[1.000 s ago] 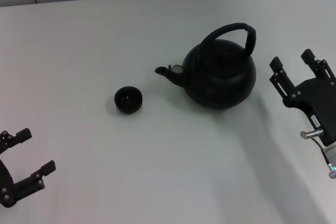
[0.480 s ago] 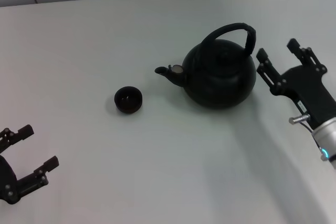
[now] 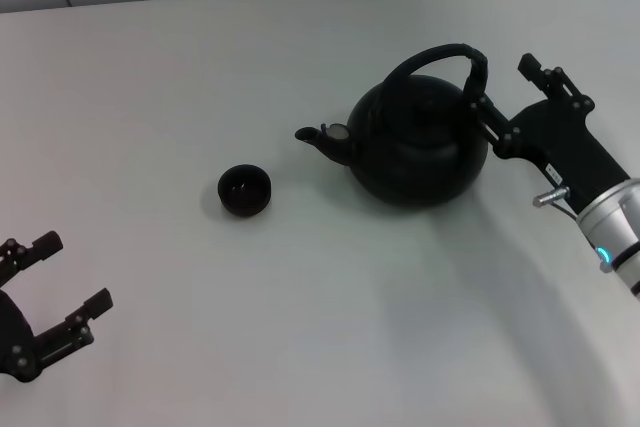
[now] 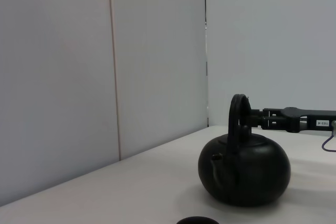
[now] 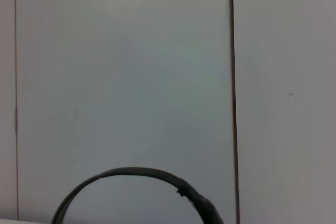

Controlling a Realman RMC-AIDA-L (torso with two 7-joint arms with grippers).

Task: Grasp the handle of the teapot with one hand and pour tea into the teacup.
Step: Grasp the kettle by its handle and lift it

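The right gripper [image 3: 508,87], a black two-fingered claw on a silver-wristed arm, hovers with its jaws spread wide and nothing between them. Just ahead of its fingertips stands the large, round, squat matte-black teapot [image 3: 418,142] on the pale table [image 3: 300,307], and one fingertip sits just beside, perhaps touching, the near end of the thick black arched handle [image 3: 440,55] that rises over the lid. Beyond the pot from the claw, past the short stubby spout [image 3: 318,136], lies the tiny round dark handleless teacup [image 3: 244,190], well apart from the spout. In the left wrist view the claw's fingers reach in level with the upper part of the hoop [image 4: 237,116]; the right wrist view shows only the top of the arch [image 5: 134,182].

The pot looks heavy and rigid, likely cast iron or thick ceramic, and the matte finish should give fair friction. The best hold is probably the crown of the arch, so the body hangs balanced below; a grip low on one side could let it swing or tip. If the hoop pivots, pouring may make the pot rock, and the loose-looking lid could slide. The cup is small and light, easily knocked

The left gripper [image 3: 55,297] hangs parked far off across the table, fingers apart, empty
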